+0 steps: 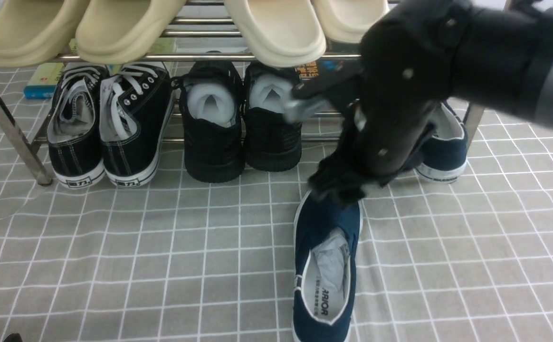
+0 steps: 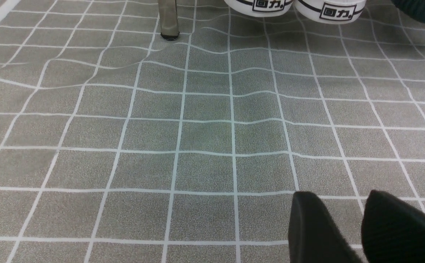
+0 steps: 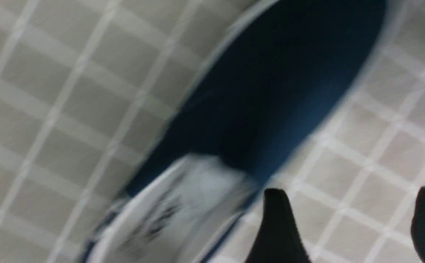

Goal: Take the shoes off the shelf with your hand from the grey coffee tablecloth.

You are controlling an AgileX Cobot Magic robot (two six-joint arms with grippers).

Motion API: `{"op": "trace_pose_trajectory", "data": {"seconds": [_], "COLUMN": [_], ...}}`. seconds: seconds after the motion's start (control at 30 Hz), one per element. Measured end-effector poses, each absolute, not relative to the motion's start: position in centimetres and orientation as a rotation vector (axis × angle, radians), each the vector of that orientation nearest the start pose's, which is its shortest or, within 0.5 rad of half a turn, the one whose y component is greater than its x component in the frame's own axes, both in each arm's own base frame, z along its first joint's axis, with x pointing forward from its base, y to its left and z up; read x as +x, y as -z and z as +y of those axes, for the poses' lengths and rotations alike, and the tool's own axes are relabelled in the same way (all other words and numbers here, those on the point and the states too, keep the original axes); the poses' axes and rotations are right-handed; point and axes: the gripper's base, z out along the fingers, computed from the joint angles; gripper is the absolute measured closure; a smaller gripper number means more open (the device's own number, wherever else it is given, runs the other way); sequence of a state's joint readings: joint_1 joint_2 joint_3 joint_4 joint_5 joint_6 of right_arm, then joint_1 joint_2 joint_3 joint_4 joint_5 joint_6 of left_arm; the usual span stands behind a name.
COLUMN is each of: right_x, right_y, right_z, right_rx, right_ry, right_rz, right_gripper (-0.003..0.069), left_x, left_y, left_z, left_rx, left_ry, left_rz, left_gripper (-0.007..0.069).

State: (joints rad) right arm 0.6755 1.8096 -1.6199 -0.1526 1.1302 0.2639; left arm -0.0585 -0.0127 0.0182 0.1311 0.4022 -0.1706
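One navy-blue shoe (image 1: 326, 266) lies on the grey coffee tablecloth (image 1: 162, 247) in front of the shelf (image 1: 200, 58), its "WARRIOR" insole and paper stuffing showing. My right gripper (image 1: 336, 187) hangs blurred just above its toe. In the right wrist view the right gripper (image 3: 351, 204) stands wide open with only cloth between its fingers, and the shoe (image 3: 271, 91) lies beside it, free. The other navy shoe (image 1: 443, 149) rests on the shelf's lower tier, half hidden behind my right arm. My left gripper (image 2: 342, 208) hovers over bare cloth, its fingers slightly apart and empty.
Black lace-up sneakers (image 1: 105, 128) and black knit shoes (image 1: 238, 128) fill the lower tier. Beige slippers (image 1: 129, 28) sit on the upper tier. A shelf leg (image 2: 168, 22) stands on wrinkled cloth near the sneakers' white heels (image 2: 293, 5). Books (image 1: 43, 80) lie behind.
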Motion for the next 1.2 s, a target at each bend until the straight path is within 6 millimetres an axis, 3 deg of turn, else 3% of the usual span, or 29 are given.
{"op": "trace_pose_trajectory", "data": {"seconds": [0.23,0.33,0.5,0.63,0.7,0.77,0.8,0.83,0.87,1.07,1.2], "right_x": [35.4,37.7,39.4,40.6,40.5,40.1,40.1,39.4,39.3,33.6,30.2], "right_y": [-29.8,-28.5,-26.3,-24.1,-23.9,-24.2,-24.3,-24.8,-24.9,-29.7,-29.9], "right_z": [19.4,17.9,16.7,16.0,15.9,16.0,16.1,16.3,16.3,16.9,17.6], "right_rx": [-0.55,-0.535,-0.521,-0.522,-0.52,-0.506,-0.505,-0.495,-0.494,-0.455,-0.419], "right_ry": [0.063,0.124,0.18,0.215,0.223,0.217,0.216,0.205,0.205,0.073,-0.025], "right_rz": [2.562,2.519,2.535,2.575,2.598,2.636,2.638,2.675,2.68,2.849,2.888], "right_gripper": [0.0184,0.0184,0.0194,0.0291,0.0388,0.0533,0.0547,0.0626,0.0629,0.0636,0.0636], "left_x": [5.2,5.2,5.2,5.2,5.2,5.2,5.2,5.2,5.2,5.2,5.2], "left_y": [-17.2,-17.2,-17.2,-17.2,-17.2,-17.2,-17.2,-17.2,-17.2,-17.2,-17.2], "left_z": [0.2,0.2,0.2,0.2,0.2,0.2,0.2,0.2,0.2,0.2,0.2], "left_rx": [-0.024,-0.022,-0.022,-0.021,-0.019,-0.019,-0.019,-0.019,-0.019,-0.019,-0.019], "left_ry": [0.02,0.019,0.017,0.015,0.013,0.012,0.012,0.012,0.012,0.012,0.012], "left_rz": [1.887,1.887,1.887,1.887,1.887,1.887,1.887,1.887,1.887,1.887,1.887], "left_gripper": [0.0384,0.0384,0.0384,0.0384,0.0384,0.0384,0.0384,0.0384,0.0384,0.0384,0.0384]}}
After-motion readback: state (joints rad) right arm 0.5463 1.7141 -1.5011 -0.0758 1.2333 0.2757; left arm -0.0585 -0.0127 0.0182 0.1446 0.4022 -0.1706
